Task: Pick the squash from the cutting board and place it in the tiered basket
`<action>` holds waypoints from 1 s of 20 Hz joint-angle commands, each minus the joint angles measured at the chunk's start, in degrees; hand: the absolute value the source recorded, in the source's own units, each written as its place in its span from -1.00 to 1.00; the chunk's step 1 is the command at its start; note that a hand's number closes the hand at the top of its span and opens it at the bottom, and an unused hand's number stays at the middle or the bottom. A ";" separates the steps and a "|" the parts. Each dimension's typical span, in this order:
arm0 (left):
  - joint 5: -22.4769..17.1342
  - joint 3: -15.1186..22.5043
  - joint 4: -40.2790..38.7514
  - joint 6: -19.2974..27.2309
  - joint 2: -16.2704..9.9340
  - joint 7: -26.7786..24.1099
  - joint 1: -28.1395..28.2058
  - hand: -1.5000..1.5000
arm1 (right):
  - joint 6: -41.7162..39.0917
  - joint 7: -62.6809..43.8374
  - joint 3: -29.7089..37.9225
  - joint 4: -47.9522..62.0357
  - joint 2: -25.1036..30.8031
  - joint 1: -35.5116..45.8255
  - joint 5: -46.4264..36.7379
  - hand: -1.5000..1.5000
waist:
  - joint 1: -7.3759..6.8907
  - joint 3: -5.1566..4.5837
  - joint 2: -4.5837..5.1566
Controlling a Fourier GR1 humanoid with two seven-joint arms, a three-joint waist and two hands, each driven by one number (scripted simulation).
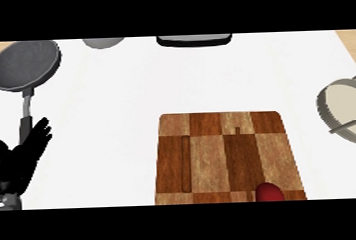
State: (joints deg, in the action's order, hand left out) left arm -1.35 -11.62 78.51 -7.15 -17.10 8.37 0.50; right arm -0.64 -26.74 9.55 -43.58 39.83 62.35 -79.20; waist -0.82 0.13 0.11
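Counter (136, 93): white, fills most of frame; tan strips at upper left and upper right corners. Board (226, 157): wood checker pattern, lower centre-right, groove down its left part. Squash (269, 192): red, rounded top only, at board's lower edge right of centre, cut off by frame bottom; long axis and heading cannot be told. Basket (346, 113): at right edge, pale round tier with grey rim and bar, partly out of frame. Pan (24, 65): grey, upper left, handle running down toward left hand (17, 162). Left hand: lower left edge, fingers spread and pointing up, holding nothing. Grey bowl (103, 42) and dark object (194, 39) at top edge
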 commanded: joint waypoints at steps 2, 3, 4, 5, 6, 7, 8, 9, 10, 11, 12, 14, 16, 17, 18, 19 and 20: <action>0.89 0.96 0.89 0.32 1.63 -0.53 2.60 0.00 | -3.06 5.60 -1.38 2.77 3.23 0.44 -1.05 1.00 | 0.04 -0.13 0.00; 1.77 0.72 -0.43 1.65 1.11 1.53 -0.12 0.00 | -5.66 7.89 -1.00 3.45 5.48 2.90 -0.56 1.00 | 0.19 -0.14 0.04; -0.74 -1.44 -3.61 -1.44 -0.32 -1.26 -0.07 0.00 | -7.64 6.11 -1.80 1.70 3.85 3.20 -0.92 1.00 | 0.34 -0.18 -0.03; -0.73 -1.30 -0.42 -1.78 -1.14 0.57 0.80 0.00 | -3.62 6.20 -1.73 6.12 3.40 1.51 -2.05 1.00 | -0.24 -0.13 0.15; -0.13 -0.53 0.36 -1.35 0.13 -0.85 2.59 0.00 | -5.23 7.74 -1.28 7.46 4.85 3.84 -1.79 1.00 | -0.42 -0.14 0.14; 0.40 0.48 -0.12 0.38 1.97 0.33 0.31 0.00 | -7.26 7.38 -2.20 6.30 4.91 2.70 -2.43 1.00 | 0.08 -0.14 0.05; 1.29 1.05 0.87 -0.03 0.99 1.83 0.29 0.00 | -9.45 6.00 -1.19 6.42 3.20 4.34 -1.13 1.00 | 0.04 -0.14 0.01; 0.37 0.22 -0.29 0.32 0.94 2.87 -2.66 0.00 | -8.41 5.95 0.27 9.76 4.01 5.34 -0.74 1.00 | -0.15 -0.13 0.21; 1.13 0.64 0.87 1.58 2.57 1.02 0.98 0.00 | -8.76 4.93 2.33 8.18 4.59 0.42 1.25 1.00 | 0.47 -0.12 -0.06; 2.50 1.40 -3.96 1.86 3.15 -1.90 -1.78 0.00 | -9.23 1.49 3.34 12.92 3.34 4.06 0.87 1.00 | -0.27 -0.16 0.59; -0.68 -1.76 -1.16 -1.73 -1.75 1.86 -1.78 0.00 | -12.28 1.67 3.49 12.64 3.44 1.37 1.62 1.00 | 0.18 -0.12 0.15; 0.15 -0.73 -0.87 -0.55 0.21 0.76 -0.13 0.00 | -17.38 -1.86 5.69 15.32 4.21 3.52 2.81 -1.00 | -0.23 -0.14 0.21; 0.52 -0.06 1.35 -0.74 0.36 1.19 1.92 0.00 | -16.23 -2.66 5.97 17.24 5.33 0.42 2.16 -1.00 | -0.37 -0.07 0.22; 1.47 -0.14 -1.55 0.31 1.56 -2.06 2.50 0.00 | -19.26 -5.83 5.47 16.81 5.21 3.60 1.42 -1.00 | -0.32 -0.18 0.22; 0.71 -0.18 1.71 -0.91 0.32 0.13 3.13 0.00 | -17.93 -8.52 7.01 16.87 4.72 3.07 2.21 -1.00 | -0.53 -0.11 0.10; 1.89 0.26 -1.43 1.30 2.00 -0.63 0.17 0.00 | -15.75 -11.99 8.55 14.54 2.16 2.30 3.67 -1.00 | 0.55 -0.15 0.00; 1.18 0.11 1.31 0.72 1.27 2.59 0.98 0.00 | -14.33 -9.10 9.38 12.35 3.07 -1.27 5.15 -1.00 | 1.03 -0.10 -0.29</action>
State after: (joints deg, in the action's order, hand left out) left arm -0.35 -11.77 79.44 -6.93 -16.25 8.36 1.28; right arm -15.96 -32.84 16.26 -30.55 44.33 65.36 -76.39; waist -0.67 -0.63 -0.67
